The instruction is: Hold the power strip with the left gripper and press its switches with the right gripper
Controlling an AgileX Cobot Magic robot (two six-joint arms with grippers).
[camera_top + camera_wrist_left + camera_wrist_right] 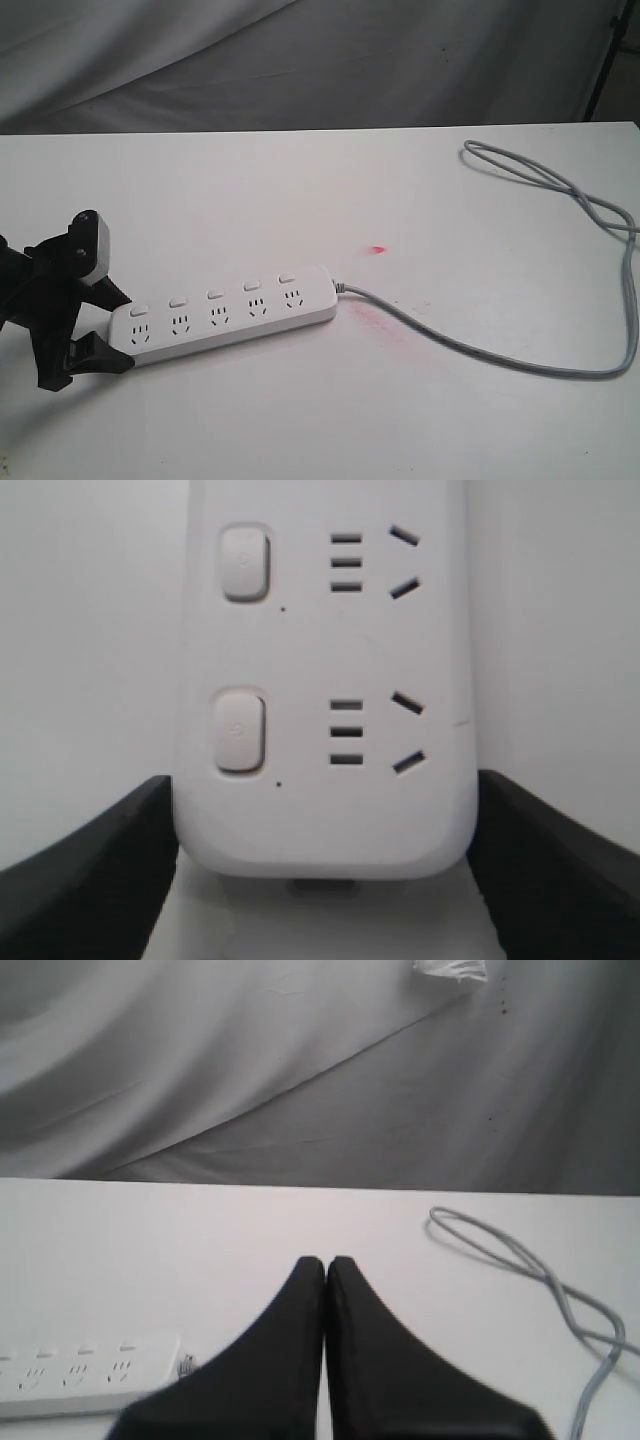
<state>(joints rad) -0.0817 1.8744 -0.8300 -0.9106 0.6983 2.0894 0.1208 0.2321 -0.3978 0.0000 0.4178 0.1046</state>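
The white power strip (225,315) lies flat on the white table (300,200), running from lower left to upper right. A row of small white switches (215,294) sits above its sockets. My left gripper (118,328) is at the strip's left end, one black finger on each long side. In the left wrist view the fingers (110,860) press against both edges of the power strip (320,660), with two switches (238,730) showing. My right gripper (325,1262) is shut and empty, above the table and apart from the power strip (80,1375). It is outside the exterior view.
The strip's thin grey cord (480,350) runs right and loops back along the table's right side (540,1270). Red smears (377,249) mark the table near the cord end. A grey cloth backdrop (300,60) hangs behind the table's far edge.
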